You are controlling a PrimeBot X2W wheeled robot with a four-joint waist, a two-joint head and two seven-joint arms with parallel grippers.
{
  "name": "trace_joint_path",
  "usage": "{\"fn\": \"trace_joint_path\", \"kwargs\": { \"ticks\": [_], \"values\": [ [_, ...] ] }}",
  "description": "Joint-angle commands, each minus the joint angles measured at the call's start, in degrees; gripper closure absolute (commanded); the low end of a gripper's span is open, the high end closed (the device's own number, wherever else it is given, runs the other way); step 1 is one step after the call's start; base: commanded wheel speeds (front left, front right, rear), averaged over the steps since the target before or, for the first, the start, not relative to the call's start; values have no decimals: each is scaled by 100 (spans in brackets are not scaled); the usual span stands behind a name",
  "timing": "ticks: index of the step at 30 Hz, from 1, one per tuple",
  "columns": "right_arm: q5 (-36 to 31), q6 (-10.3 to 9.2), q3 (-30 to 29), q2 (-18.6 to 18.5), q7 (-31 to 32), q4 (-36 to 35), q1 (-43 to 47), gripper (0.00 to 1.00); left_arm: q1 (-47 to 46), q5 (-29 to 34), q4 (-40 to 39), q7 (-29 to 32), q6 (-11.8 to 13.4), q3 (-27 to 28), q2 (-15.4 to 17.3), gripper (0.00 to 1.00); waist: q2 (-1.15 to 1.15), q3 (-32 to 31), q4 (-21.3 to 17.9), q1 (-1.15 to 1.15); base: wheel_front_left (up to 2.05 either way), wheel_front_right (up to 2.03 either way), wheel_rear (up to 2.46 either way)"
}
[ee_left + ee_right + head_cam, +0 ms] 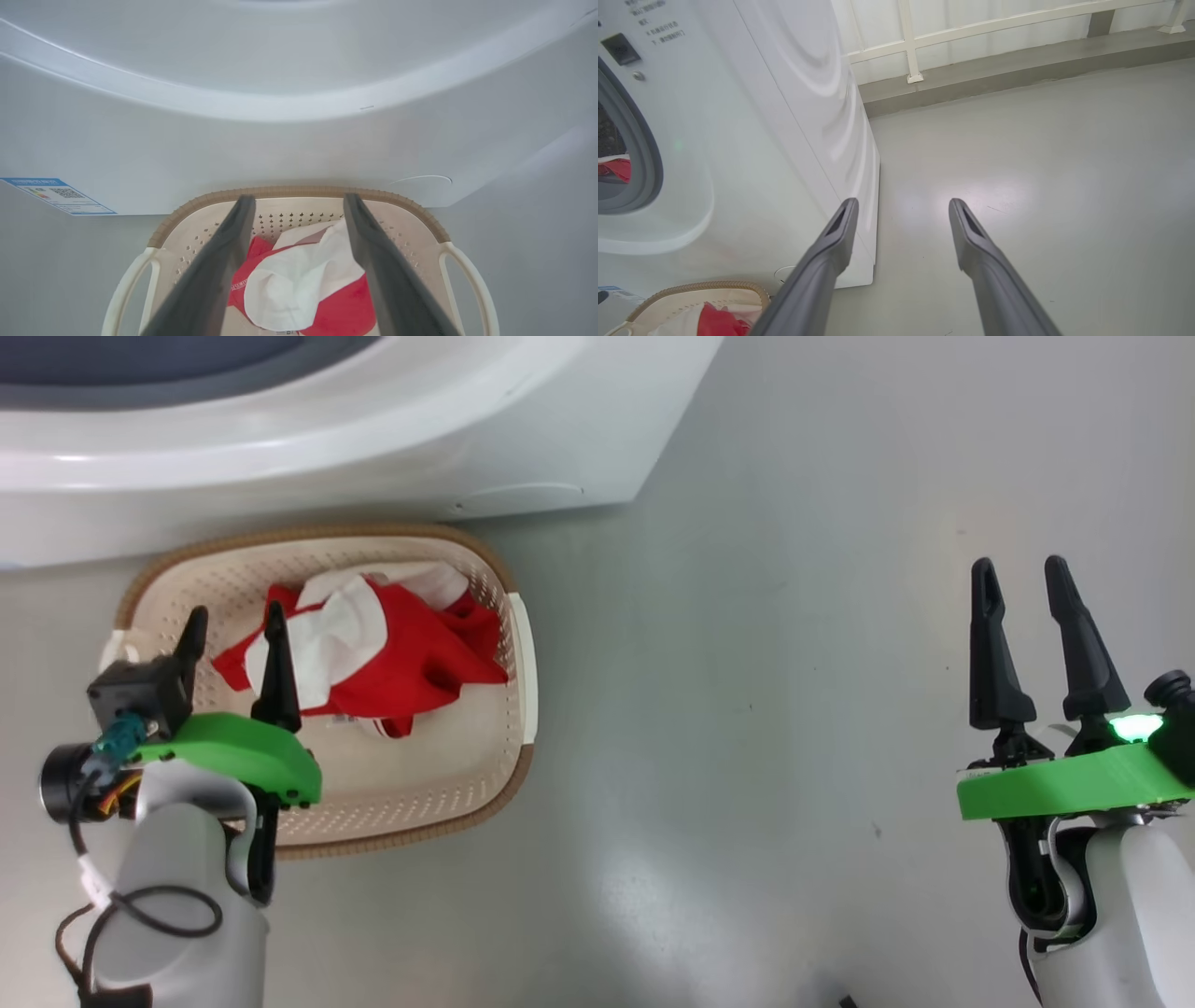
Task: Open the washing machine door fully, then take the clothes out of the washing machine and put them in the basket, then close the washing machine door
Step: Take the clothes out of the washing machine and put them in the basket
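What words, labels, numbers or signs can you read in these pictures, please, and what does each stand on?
Nothing here can be quoted with confidence.
Blue label, lower corner of the washing machine: a square code and small print, too small to read.
Grey printed lines on the machine's front, above the drum opening: blurred, unreadable.
White strip on the red clothes in the basket: faint print, too small to read.
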Motion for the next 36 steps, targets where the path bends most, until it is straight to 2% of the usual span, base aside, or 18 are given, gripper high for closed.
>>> {"fn": "trace_joint_path", "kwargs": {
  "ticks": [1, 17, 36],
  "values": [
    [-78, 37, 156, -34, -36, -94, 169, 0, 258, -47, -188, -13, -39, 166, 114, 0, 0, -242, 55, 0, 0, 0, 0],
    [-290, 37, 200, -34, -36, 60, 564, 0, 1157, -212, -1598, -13, -141, 179, 57, 0, 0, -1234, 222, 0, 0, 0, 0],
    [-347, 37, 269, -100, -36, 139, 1132, 0, 2300, -419, -2942, -13, -82, 54, 55, 0, 0, -2146, 385, 0, 0, 0, 0]
  ]
}}
